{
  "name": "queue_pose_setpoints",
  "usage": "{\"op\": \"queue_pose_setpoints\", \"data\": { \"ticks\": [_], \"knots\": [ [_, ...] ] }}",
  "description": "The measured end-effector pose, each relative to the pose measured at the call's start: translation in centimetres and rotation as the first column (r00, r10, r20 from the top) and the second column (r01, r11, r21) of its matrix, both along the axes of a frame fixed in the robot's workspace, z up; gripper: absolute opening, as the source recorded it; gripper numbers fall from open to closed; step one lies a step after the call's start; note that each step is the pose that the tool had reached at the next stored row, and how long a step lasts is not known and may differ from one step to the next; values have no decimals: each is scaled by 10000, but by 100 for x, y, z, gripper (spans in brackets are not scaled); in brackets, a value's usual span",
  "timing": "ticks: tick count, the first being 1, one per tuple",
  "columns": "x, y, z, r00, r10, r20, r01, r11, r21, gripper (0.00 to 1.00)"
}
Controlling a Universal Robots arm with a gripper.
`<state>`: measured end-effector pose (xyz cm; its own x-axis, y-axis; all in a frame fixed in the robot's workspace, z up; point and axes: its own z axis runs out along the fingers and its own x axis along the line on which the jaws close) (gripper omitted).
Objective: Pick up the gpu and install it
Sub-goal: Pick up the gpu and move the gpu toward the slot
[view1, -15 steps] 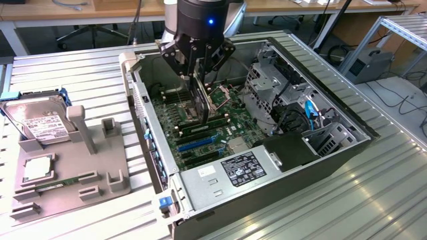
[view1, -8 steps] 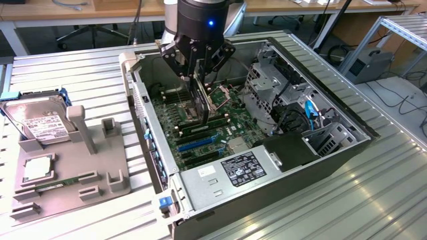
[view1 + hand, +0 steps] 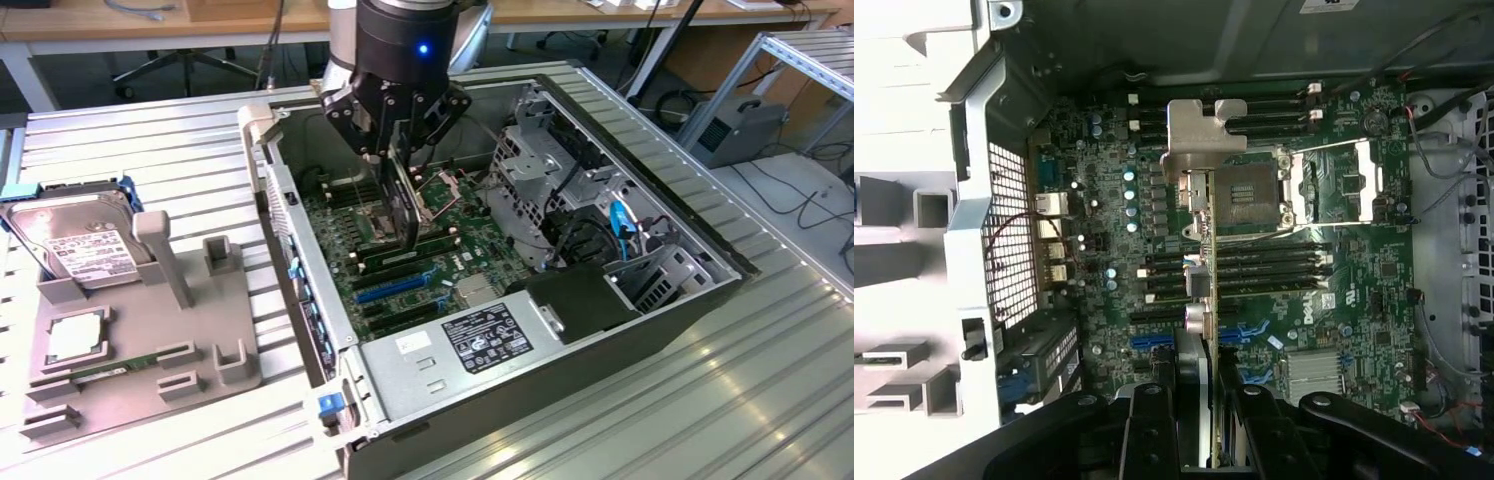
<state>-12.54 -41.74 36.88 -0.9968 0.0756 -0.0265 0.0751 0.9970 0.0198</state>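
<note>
Closest to the wrist camera, the gripper [image 3: 1204, 405] is narrowed onto the gpu [image 3: 1202, 280], gripping it edge-on with its silvery bracket [image 3: 1199, 135] at the far end. From the exterior view's left come a grey tray [image 3: 134, 370] with a hard drive [image 3: 80, 245], then the open computer case [image 3: 284, 230], where the card hangs above the motherboard [image 3: 454, 260], apparently unseated. Pick-up looks done; seating calls for squaring its edge over a blue slot [image 3: 387, 288].

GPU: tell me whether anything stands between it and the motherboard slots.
Nothing visible does. The gripper holds the gpu on edge above the motherboard, and no object shows beneath it. The open CPU socket sits beside the card, not under it.
</note>
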Motion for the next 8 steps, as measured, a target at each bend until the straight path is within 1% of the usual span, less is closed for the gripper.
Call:
{"op": "queue_pose_setpoints", "data": {
  "ticks": [8],
  "knots": [
    [75,0,-22,10000,0,-1,0,10000,-1,27]
  ]
}}
